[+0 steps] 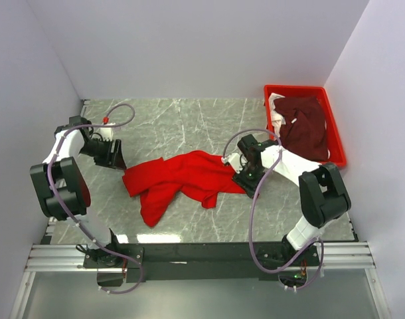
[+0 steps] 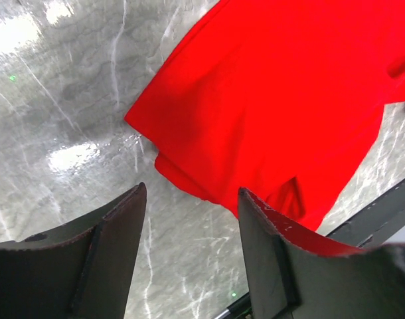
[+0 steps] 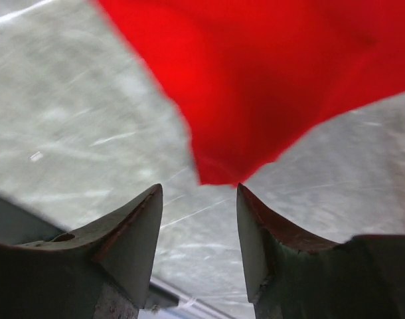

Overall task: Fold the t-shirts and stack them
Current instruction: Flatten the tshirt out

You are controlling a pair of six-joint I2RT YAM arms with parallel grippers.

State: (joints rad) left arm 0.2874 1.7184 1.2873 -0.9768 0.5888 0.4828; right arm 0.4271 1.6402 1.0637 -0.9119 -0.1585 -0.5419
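A bright red t-shirt (image 1: 179, 179) lies crumpled on the marble table, mid-table. It fills the upper right of the left wrist view (image 2: 275, 100) and the top of the right wrist view (image 3: 269, 80). A dark maroon t-shirt (image 1: 305, 126) with white fabric (image 1: 275, 116) beside it lies in the red tray (image 1: 336, 143). My left gripper (image 1: 117, 158) is open and empty just left of the red shirt's left edge (image 2: 192, 193). My right gripper (image 1: 237, 174) is open and empty at the shirt's right end, a shirt corner just beyond its tips (image 3: 199, 189).
The red plastic tray stands at the back right against the wall. White walls close the table on the left, back and right. A black rail (image 1: 209, 252) runs along the near edge by the arm bases.
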